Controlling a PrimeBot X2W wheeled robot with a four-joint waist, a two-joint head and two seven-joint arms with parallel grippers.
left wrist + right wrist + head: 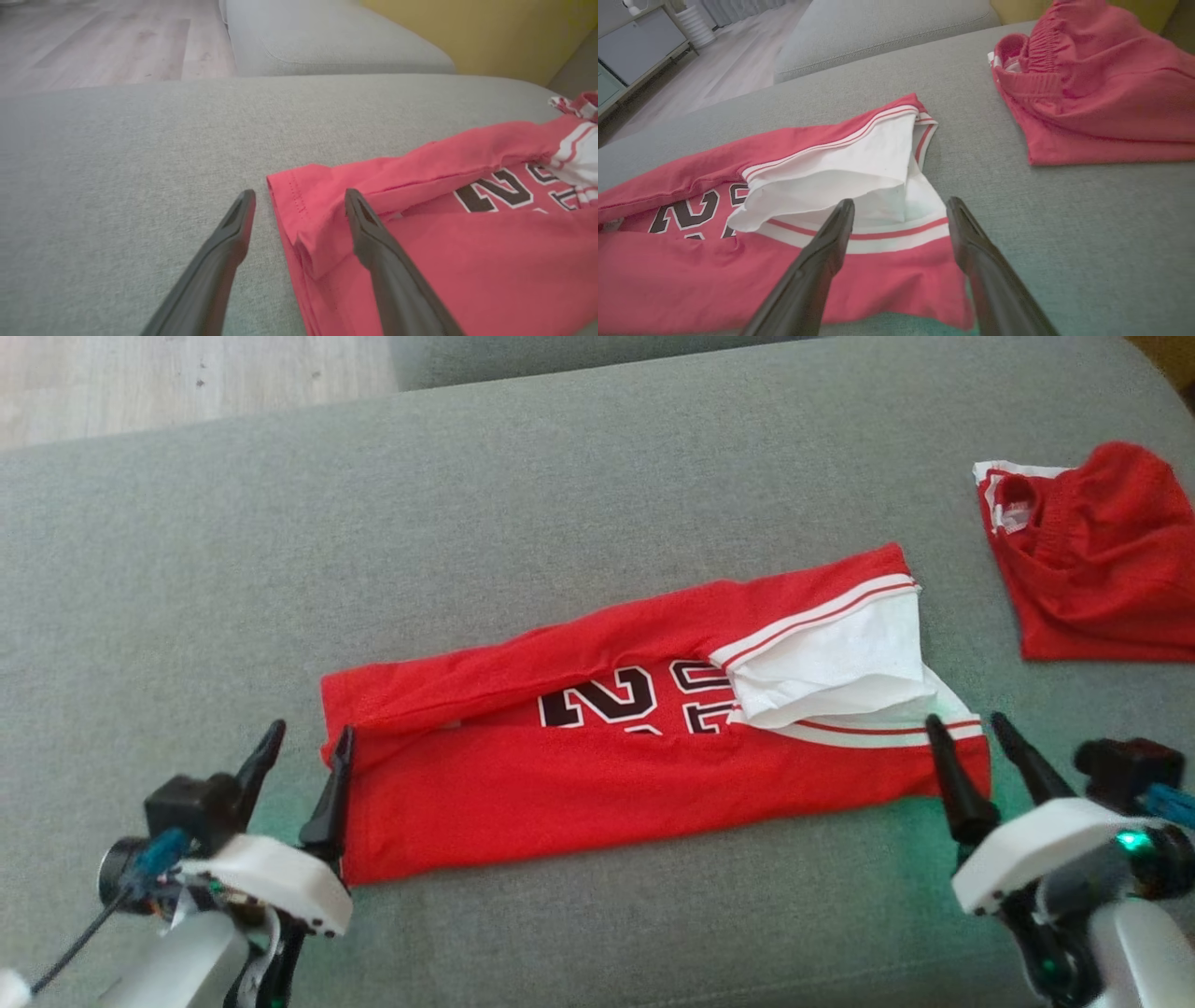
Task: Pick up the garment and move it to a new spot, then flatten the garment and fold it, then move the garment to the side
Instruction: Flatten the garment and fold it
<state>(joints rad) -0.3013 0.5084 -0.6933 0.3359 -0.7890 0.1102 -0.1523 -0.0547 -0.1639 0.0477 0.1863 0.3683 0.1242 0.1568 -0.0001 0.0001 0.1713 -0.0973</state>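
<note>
Grey sofa cushion (597, 476) takes up nearly all of the head view, with a strip of pale wooden floor (187, 383) beyond its far edge. Across the middle of the cushion lies the garment (579, 784), a red jersey folded lengthwise into a long band that runs from the robot's left to its right and rises slightly toward the right. Its two long edges are turned in over the middle, so a dark number (607, 695) shows only in part, and a white panel (831, 667) with red and white striped trim lies open at the right end. A pair of red shorts (1102, 579) sits crumpled well apart from it, near the cushion's far right. The left gripper (312, 728) is at the garment's left end with its fingers spread and holding nothing: one finger is over the red hem, the other over bare cushion. The right gripper (963, 719) is likewise spread and empty at the right end, its fingers above the striped trim and the corner there.
</note>
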